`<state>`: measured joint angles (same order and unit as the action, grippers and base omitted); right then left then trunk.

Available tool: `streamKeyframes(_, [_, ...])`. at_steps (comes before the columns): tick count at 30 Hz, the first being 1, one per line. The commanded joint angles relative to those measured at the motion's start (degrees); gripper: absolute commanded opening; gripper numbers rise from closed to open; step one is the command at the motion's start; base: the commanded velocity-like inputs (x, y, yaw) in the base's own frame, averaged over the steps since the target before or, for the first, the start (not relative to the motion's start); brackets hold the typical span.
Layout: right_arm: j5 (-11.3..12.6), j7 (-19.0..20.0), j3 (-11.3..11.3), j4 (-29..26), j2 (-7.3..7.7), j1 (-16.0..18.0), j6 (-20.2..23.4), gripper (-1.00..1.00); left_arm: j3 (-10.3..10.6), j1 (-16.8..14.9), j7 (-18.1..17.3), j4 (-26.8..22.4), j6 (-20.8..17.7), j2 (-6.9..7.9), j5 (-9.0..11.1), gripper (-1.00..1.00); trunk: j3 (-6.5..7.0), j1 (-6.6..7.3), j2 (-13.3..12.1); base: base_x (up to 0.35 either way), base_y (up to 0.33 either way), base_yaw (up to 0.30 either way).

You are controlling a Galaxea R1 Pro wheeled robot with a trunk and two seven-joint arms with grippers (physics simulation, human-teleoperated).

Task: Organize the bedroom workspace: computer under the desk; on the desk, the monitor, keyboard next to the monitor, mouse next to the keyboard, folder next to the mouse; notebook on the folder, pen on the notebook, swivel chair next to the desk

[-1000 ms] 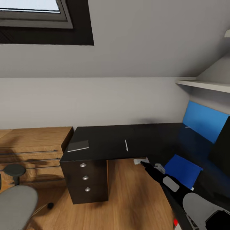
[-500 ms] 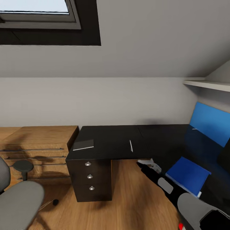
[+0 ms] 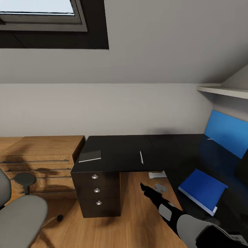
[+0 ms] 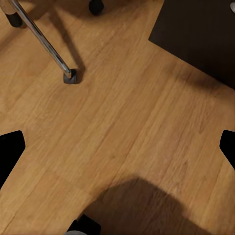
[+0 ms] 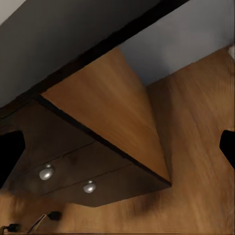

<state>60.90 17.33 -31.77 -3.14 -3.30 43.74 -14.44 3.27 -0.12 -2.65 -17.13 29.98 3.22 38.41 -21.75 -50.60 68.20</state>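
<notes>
Folder down on desk, notebook and pen next, right arm pulling back.

Blue folder (image 3: 203,189) lies flat on the right wing of the desk (image 3: 120,151); notebook (image 3: 90,156) sits on the left end above the drawers, pen (image 3: 141,157) well apart from it mid-desk, swivel chair (image 3: 19,213) off at lower left. I judge the notebook thin, light and stiff, so I'd pinch it at the edge facing the desk front; the pen is light, slick and apt to roll, so grip across its middle. Right gripper (image 3: 151,193) empty, fingers look spread wide in its wrist view; left gripper (image 4: 117,147) hangs over bare floor, tips far apart, holding nothing. Versus half a second ago: camera unchanged, right gripper has dropped lower and away from the desk edge, out over the floor.
</notes>
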Motion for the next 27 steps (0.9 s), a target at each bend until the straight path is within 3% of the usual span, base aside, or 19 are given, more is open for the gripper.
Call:
streamKeyframes(1, [-0.2, 0.2, -0.3, 1.1, -0.71, 0.0, -1.5, 1.00, 0.3, 0.0, -0.2, 0.0, 0.2, 0.04, 0.6, 1.00, -0.05, 0.00, 0.0, 0.000, 0.000, 0.000])
streamKeyframes(9, [-9.4, -2.3, -0.3, 3.8, -3.11, -2.5, -6.4, 1.00, 0.3, 0.0, -0.2, 0.1, 0.2, 0.03, 0.6, 1.00, -0.05, 0.00, 0.0, 0.000, 0.000, 0.000])
streamKeyframes(11, [-13.5, -4.7, -0.3, 4.1, -3.41, -4.3, -6.8, 1.00, 0.3, 0.0, -0.1, 0.1, 0.2, 0.03, 0.6, 1.00, -0.05, 0.00, 0.0, 0.000, 0.000, 0.000])
streamKeyframes(15, [-17.8, -8.4, -0.3, 4.2, -3.64, -6.3, -7.2, 1.00, 0.3, 0.0, -0.1, 0.1, 0.2, 0.03, 0.6, 1.00, -0.05, 0.00, 0.0, 0.000, 0.000, 0.000])
streamKeyframes(20, [-20.4, -11.0, -0.3, 4.3, -3.70, -8.9, -7.4, 1.00, 0.3, 0.0, -0.1, 0.2, 0.2, 0.03, 0.6, 1.00, -0.05, 0.00, 0.0, 0.000, 0.000, 0.000])
streamKeyframes(27, [-21.5, -12.1, -0.2, 4.3, -3.31, -11.4, -7.5, 1.00, 0.3, 0.0, -0.1, 0.2, 0.2, 0.03, 0.6, 1.00, -0.05, 0.00, 0.0, 0.000, 0.000, 0.000])
